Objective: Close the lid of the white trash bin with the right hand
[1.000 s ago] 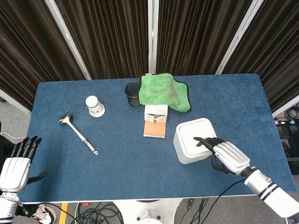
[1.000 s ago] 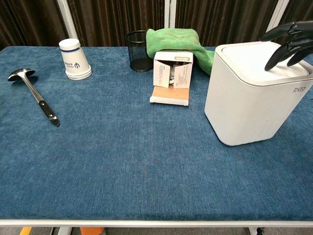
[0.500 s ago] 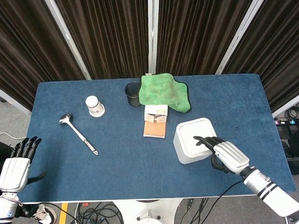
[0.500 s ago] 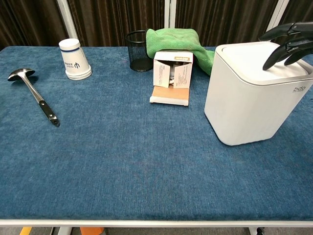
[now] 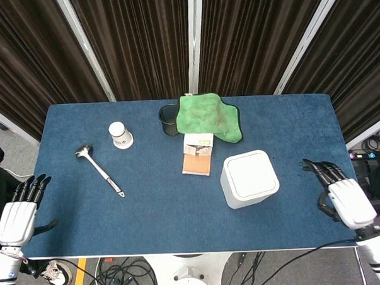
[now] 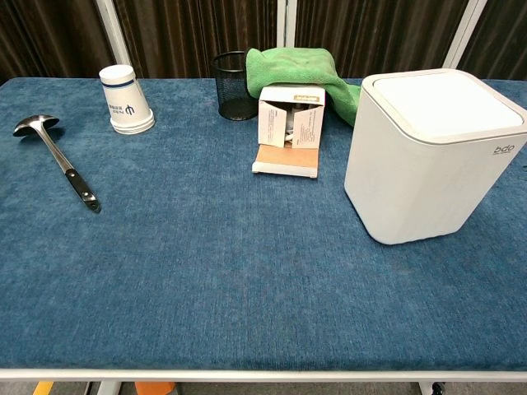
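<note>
The white trash bin (image 5: 249, 178) (image 6: 428, 160) stands on the right half of the blue table with its lid (image 6: 445, 103) lying flat and shut. My right hand (image 5: 342, 197) is off to the bin's right near the table's front right corner, fingers half curled, holding nothing and clear of the bin. It shows only in the head view. My left hand (image 5: 19, 210) hangs open beside the table's front left corner, also empty.
A small open cardboard box (image 5: 197, 154) lies left of the bin. Behind it are a green cloth (image 5: 209, 117) and a black mesh cup (image 5: 169, 119). A white paper cup (image 5: 119, 135) and a metal ladle (image 5: 100, 169) lie on the left.
My right hand has lifted off the bin lid and drawn back to the right, out of the chest view. The lid stays flat. The left hand has hardly moved.
</note>
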Controlling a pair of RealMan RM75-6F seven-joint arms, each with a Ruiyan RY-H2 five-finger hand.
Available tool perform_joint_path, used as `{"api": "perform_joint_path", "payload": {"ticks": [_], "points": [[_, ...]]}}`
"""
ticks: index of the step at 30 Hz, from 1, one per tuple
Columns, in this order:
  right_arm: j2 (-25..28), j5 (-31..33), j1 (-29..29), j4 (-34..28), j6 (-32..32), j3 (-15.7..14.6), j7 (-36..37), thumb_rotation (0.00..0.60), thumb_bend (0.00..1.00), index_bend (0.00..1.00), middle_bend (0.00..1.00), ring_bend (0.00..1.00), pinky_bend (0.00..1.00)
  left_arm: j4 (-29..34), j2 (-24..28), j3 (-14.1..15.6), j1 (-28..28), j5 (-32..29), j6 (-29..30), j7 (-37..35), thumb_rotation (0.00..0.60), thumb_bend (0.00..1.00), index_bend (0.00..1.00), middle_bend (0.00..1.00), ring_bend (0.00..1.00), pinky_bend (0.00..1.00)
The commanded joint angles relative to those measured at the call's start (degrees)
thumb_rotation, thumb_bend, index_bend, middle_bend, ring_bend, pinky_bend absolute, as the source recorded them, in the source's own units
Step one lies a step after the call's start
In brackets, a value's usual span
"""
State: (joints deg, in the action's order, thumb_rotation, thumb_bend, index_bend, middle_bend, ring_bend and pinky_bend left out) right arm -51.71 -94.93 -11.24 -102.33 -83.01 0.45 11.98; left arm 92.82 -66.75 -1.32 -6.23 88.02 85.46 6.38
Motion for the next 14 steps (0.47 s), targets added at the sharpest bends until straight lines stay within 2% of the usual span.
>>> {"api": "perform_joint_path", "payload": {"ticks": [1,2,3,4,5,7,8,14], "points": [[-8.41,4.83,8.09,14.83,-6.20,-1.50,-0.62,0.600,1.00,0.00,0.21,0.12,0.10,0.19,0.15,0.02,-0.01,0.13,0.02,0.13,0.600,0.00,0.08,0.06,0.01,0.12],[-10.67,5.86,9.05,18.52,-7.32,-1.08,-0.47,0.600,0.96,0.00,0.19,0.11,0.08,0.31,0.18,-0.06,-0.07,0.15,0.04,0.20,0.600,0.00,0.08,0.06,0.01,0.12],[-12.38,6.48,9.58,21.28,-8.01,-0.73,-1.01,0.600,0.82,0.00,0.15,0.07,0.04,0.43,0.24,-0.06,-0.02,0.17,0.13,0.18,0.600,0.00,0.08,0.06,0.01,0.12],[-14.03,7.32,10.03,23.80,-8.29,-0.41,-2.58,0.600,0.62,0.00,0.10,0.04,0.02,0.50,0.28,-0.06,0.02,0.16,0.18,0.13,0.600,0.00,0.08,0.06,0.01,0.12],[-15.86,8.21,10.40,26.11,-8.50,0.01,-5.03,0.600,0.34,0.00,0.05,0.01,0.00,0.46,0.25,-0.08,0.06,0.14,0.23,-0.03,0.600,0.00,0.08,0.06,0.01,0.12],[-17.93,9.18,10.51,27.51,-8.26,0.55,-7.90,0.600,0.04,0.00,0.00,0.00,0.00,0.34,0.34,-0.06,0.09,0.23,0.29,-0.48,0.600,0.00,0.08,0.06,0.01,0.12],[-18.52,9.81,10.36,27.16,-7.42,0.73,-9.24,0.600,0.00,0.00,0.00,0.00,0.00,0.08,0.29,0.03,0.21,0.47,0.53,-0.77,0.600,0.00,0.08,0.06,0.01,0.12],[-18.45,9.88,9.41,23.74,-5.82,1.47,-12.00,0.600,0.00,0.00,0.00,0.00,0.00,-1.52,-0.49,-0.17,0.51,0.96,1.64,-2.42,0.600,0.00,0.08,0.06,0.01,0.12]]}}
